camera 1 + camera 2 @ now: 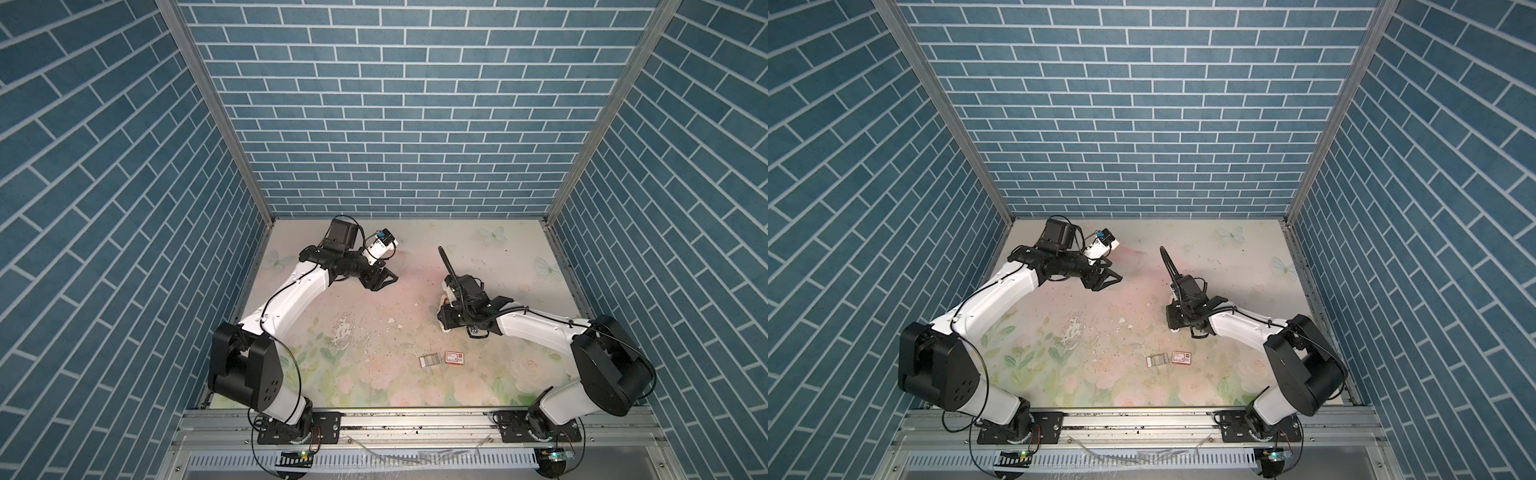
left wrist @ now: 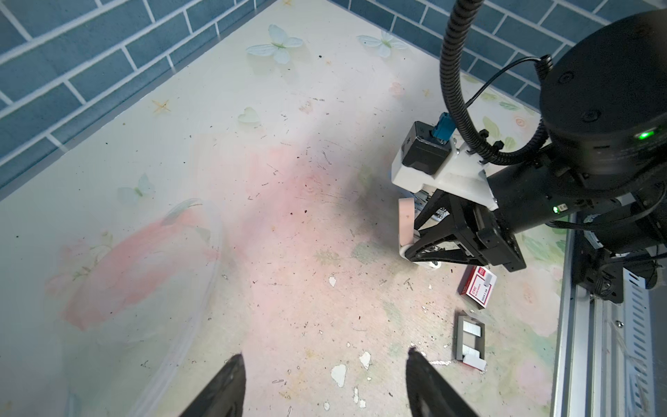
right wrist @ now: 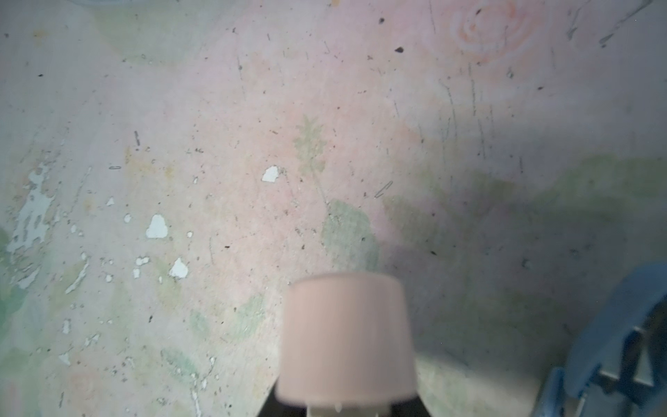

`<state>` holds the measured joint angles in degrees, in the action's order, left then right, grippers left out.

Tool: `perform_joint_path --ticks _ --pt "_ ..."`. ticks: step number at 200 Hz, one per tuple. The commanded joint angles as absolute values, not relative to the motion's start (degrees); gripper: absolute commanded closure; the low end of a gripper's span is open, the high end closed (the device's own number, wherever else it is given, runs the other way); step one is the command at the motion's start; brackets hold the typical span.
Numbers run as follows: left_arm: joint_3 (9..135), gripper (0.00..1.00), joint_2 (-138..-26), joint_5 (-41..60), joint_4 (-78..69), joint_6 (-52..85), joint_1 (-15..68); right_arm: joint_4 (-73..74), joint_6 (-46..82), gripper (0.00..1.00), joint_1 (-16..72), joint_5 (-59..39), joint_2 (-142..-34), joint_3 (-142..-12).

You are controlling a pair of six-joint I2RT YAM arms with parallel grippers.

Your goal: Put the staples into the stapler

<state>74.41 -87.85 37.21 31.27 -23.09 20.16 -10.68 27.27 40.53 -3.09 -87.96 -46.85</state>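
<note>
Staples down on the table, stapler up in the grip

I see the small grey tray (image 2: pixel 469 337) lying flat near the front edge of the table (image 1: pixel 374 386), silvery staple strips (image 2: pixel 472 328) inside it. The red-and-white box (image 2: pixel 477 287) lies flat just beside it, not touching. Well apart from both, the pink stapler (image 2: pixel 406 220) sits clamped in the right gripper (image 2: pixel 412 234).

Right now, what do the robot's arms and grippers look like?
Both the left arm and right arm have white shells with black joint housings. The left gripper and right gripper carry black, triangular open-frame fingers. A ribbed black cable conduit rises from the right wrist; a green light dots one housing.
</note>
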Motion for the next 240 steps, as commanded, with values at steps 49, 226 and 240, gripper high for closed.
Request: perform_joint_path --ticks 49,226,240 --pt "73.6 0.29 -86.4 36.6 32.3 -23.0 20.1 -15.8 30.1 0.85 41.2 1.1 -93.5 -50.7" --pt "73.2 0.28 -87.8 37.4 33.0 -23.1 20.1 -17.5 31.6 0.63 42.0 0.0 -94.6 -52.0" --pt "73.1 0.27 -87.8 37.4 32.9 -23.2 20.1 -17.8 31.6 0.61 42.0 0.2 -94.5 -52.1"
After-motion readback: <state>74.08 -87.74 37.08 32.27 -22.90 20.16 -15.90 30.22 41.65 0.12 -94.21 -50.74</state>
